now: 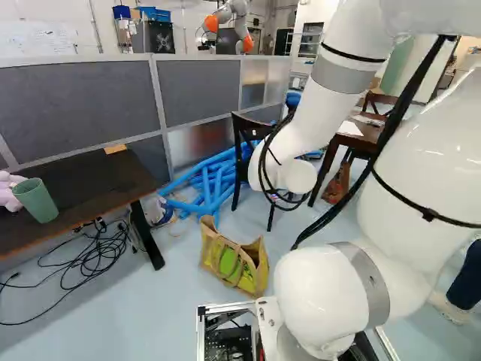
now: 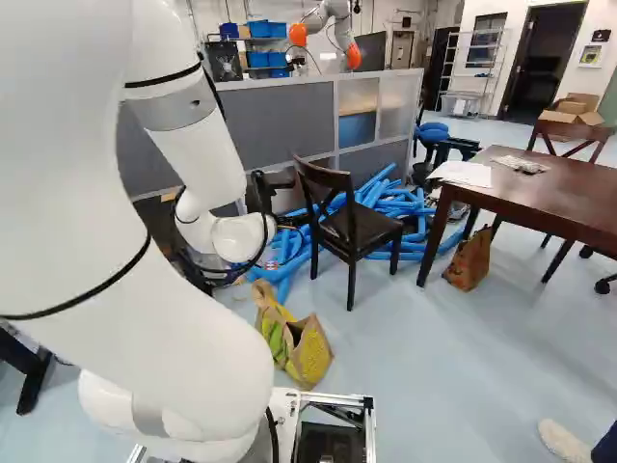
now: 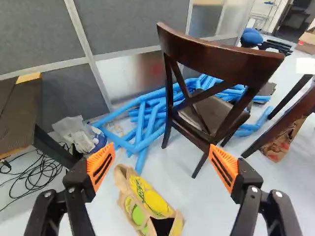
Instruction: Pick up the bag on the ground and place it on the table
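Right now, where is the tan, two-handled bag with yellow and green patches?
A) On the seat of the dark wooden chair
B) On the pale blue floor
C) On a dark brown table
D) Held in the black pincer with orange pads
B: the tan bag with yellow and green patches rests on the pale blue floor, and the black pincer stands open, neither finger touching it.

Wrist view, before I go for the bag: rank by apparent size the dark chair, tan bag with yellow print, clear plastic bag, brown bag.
Largest to smallest:
1. Dark chair
2. Tan bag
Clear plastic bag and brown bag: too alike to rank.
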Available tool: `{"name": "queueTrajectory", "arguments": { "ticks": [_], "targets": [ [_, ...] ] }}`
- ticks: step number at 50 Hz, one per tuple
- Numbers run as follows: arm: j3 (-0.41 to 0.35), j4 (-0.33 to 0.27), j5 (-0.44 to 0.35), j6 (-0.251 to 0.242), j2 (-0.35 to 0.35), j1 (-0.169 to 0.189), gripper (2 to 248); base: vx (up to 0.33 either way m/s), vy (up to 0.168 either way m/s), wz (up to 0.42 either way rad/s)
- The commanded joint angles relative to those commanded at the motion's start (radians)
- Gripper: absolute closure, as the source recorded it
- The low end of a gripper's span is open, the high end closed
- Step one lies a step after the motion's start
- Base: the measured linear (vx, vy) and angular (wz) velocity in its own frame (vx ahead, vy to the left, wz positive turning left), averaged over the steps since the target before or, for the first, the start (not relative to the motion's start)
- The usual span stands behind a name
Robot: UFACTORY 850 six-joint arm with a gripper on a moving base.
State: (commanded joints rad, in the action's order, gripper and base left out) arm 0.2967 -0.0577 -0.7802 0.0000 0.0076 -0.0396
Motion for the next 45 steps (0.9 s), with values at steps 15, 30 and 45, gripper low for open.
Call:
{"name": "queueTrajectory", "arguments": {
  "ticks": [15,30,45],
  "targets": [
    [0.078,-0.032,0.050,0.000,-0.115,-0.018,3,0.000,0.000,0.000],
    [0.158,-0.063,0.103,0.000,-0.225,-0.035,3,0.000,0.000,0.000],
    [0.239,-0.088,0.157,0.000,-0.330,-0.057,3,0.000,0.000,0.000]
  ]
}}
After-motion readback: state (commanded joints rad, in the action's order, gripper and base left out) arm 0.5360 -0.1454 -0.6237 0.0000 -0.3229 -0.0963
